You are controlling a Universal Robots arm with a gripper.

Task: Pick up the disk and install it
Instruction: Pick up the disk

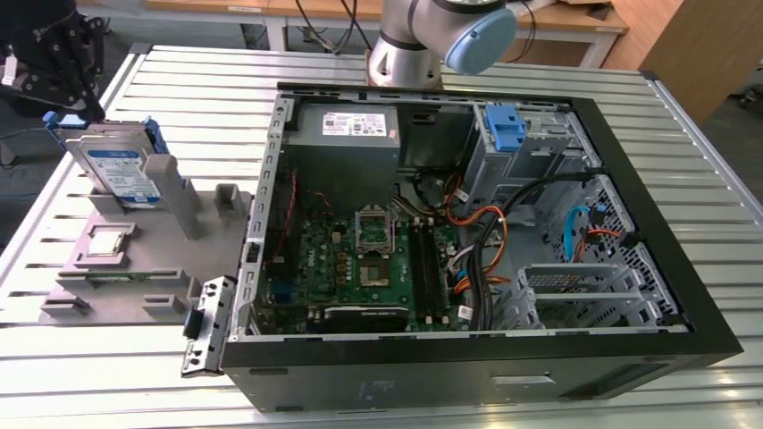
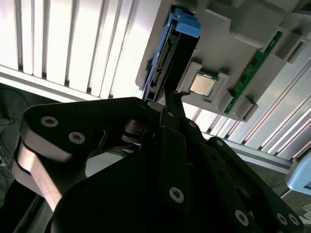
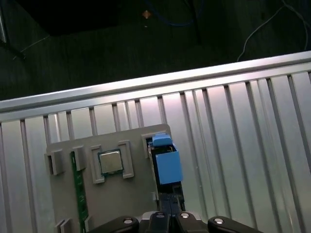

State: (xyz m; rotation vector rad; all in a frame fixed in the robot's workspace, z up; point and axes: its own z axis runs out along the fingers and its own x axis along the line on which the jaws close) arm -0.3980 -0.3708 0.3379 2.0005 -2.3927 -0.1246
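The disk (image 1: 120, 170), a silver-grey drive with a white-and-blue label in a bright blue carrier, stands on edge in a slot of the grey fixture (image 1: 120, 268) at the exterior view's left. My black gripper (image 1: 74, 107) hangs just over the disk's far upper corner. In both wrist views the disk (image 2: 167, 53) (image 3: 167, 165) shows edge-on with its blue end tab. The gripper (image 2: 170, 94) (image 3: 170, 201) points at the disk's end with its fingertips pressed together into one narrow blade. Whether they touch the carrier, I cannot tell.
The fixture also holds a processor chip (image 3: 111, 161) and a green memory stick (image 3: 79, 194). The open computer case (image 1: 667, 268) lies on the slatted metal table (image 1: 716, 134), with an upright blue bracket (image 1: 506, 125) on its drive bay. The arm's base (image 1: 412, 45) stands behind the case.
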